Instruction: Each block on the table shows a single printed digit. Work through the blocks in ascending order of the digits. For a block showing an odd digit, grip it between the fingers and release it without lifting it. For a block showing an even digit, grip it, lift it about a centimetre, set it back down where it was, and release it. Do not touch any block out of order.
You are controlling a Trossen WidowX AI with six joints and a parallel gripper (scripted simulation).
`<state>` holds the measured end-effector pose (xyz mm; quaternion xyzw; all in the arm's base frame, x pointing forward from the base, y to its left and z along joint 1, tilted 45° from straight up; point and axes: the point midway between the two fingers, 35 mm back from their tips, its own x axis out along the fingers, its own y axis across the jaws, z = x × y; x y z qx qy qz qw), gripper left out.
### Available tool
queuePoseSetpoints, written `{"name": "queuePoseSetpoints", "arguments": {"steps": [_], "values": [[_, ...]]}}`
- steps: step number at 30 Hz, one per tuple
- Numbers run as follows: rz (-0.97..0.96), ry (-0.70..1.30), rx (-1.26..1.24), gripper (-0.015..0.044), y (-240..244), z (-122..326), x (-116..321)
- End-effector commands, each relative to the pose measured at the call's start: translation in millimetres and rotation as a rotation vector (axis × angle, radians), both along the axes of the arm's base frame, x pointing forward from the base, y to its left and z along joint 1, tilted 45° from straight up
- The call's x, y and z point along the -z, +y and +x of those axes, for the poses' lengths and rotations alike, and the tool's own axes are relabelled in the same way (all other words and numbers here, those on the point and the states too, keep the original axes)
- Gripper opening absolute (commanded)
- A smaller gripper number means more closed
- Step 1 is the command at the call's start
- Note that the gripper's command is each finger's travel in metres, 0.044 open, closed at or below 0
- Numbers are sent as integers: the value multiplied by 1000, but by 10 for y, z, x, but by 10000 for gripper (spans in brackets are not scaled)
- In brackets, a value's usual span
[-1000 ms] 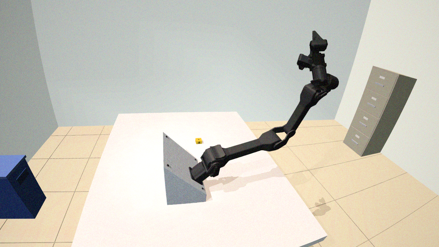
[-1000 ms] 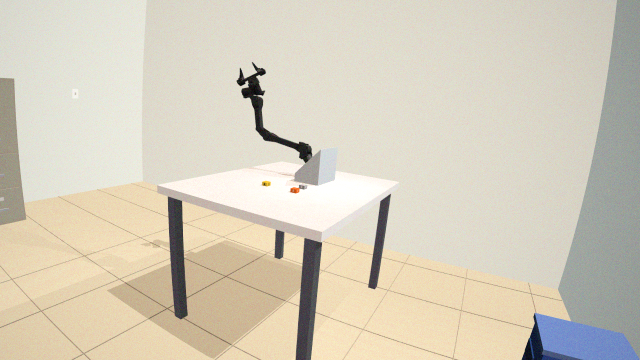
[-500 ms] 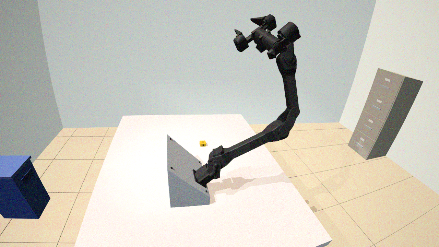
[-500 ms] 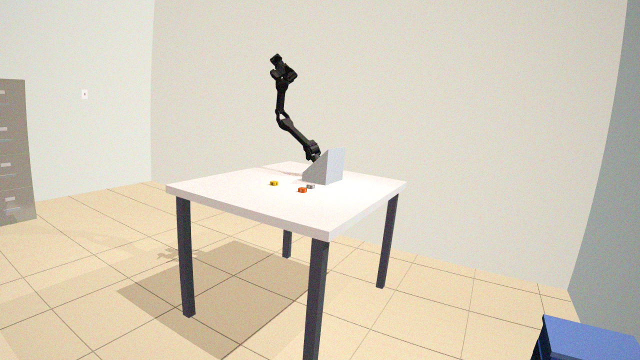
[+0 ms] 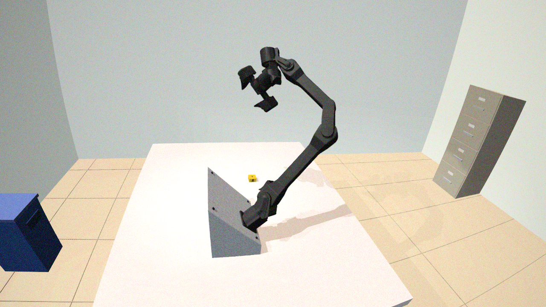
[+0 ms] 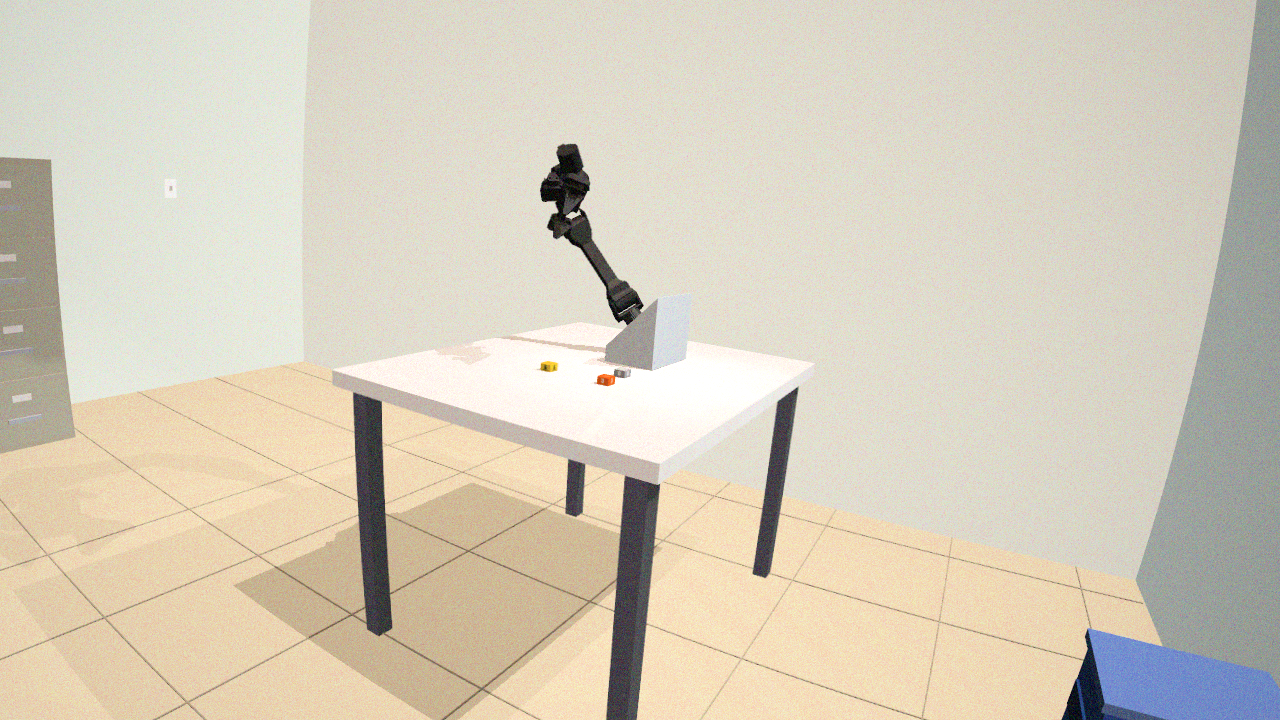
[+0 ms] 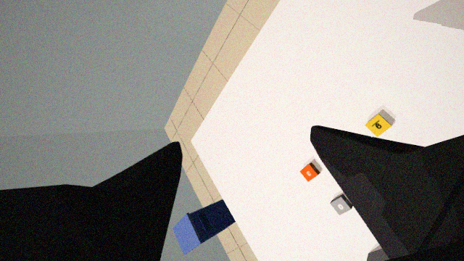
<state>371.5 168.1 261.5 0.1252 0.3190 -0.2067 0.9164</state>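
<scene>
My gripper point(image 5: 248, 97) point(image 6: 563, 220) point(image 7: 246, 141) is open and empty, high above the table. A yellow block point(image 5: 251, 178) point(image 6: 548, 366) point(image 7: 378, 125) lies on the table; in the wrist view its digit looks like a 6 or 9 with a bar beside it, and I cannot tell which. An orange block point(image 6: 605, 379) point(image 7: 309, 172) has a pale digit too blurred to read. A grey block point(image 6: 622, 373) point(image 7: 339, 206) shows what looks like a 0, close to the right finger's outline in the wrist view. The orange and grey blocks are hidden in the top view.
The arm's grey wedge mount point(image 5: 233, 233) point(image 6: 657, 335) stands on the white table point(image 5: 160, 267) point(image 6: 501, 402) point(image 7: 290, 72), near the grey and orange blocks. A blue cabinet point(image 5: 22, 233) point(image 6: 1181, 680) point(image 7: 186, 232) and a beige filing cabinet point(image 5: 469, 133) point(image 6: 26, 304) stand on the floor.
</scene>
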Motion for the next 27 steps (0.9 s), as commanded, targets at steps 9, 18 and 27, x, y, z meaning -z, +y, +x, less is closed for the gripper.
{"name": "queuePoseSetpoints", "arguments": {"steps": [9,18,27], "values": [[-569,1005,-66,400,-1762,-270,1476],[-571,1018,-68,400,-1780,-281,1488],[-571,1018,-68,400,-1780,-281,1488]]}}
